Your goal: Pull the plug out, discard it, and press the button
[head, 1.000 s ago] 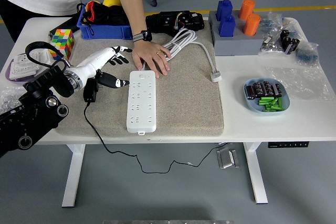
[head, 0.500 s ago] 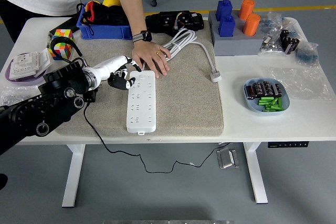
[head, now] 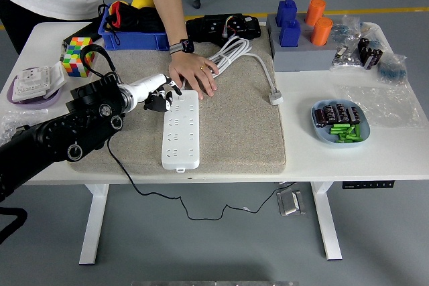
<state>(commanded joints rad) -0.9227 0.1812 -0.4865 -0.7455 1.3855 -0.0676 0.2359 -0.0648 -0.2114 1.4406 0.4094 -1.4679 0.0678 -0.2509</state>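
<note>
A white power strip [head: 181, 129] is lying lengthwise on a grey mat [head: 234, 132] on the white table [head: 348, 159], its far end under a person's hand [head: 193, 74] that is pressing it down. A black cable [head: 144, 189] is hanging off the table's near edge below the left arm. To the right, a pale blue dish [head: 317, 127] is holding dark cells and green pieces. The robot's left hand [head: 155, 93] is resting at the strip's far left corner, fingers curled and touching its edge, gripping nothing visible. Compared with a moment ago it is sitting slightly farther along, nearer the person's hand. Farther back, a blue bin [head: 134, 40] is holding red and black items, beside a colourful cube [head: 78, 55].
</note>
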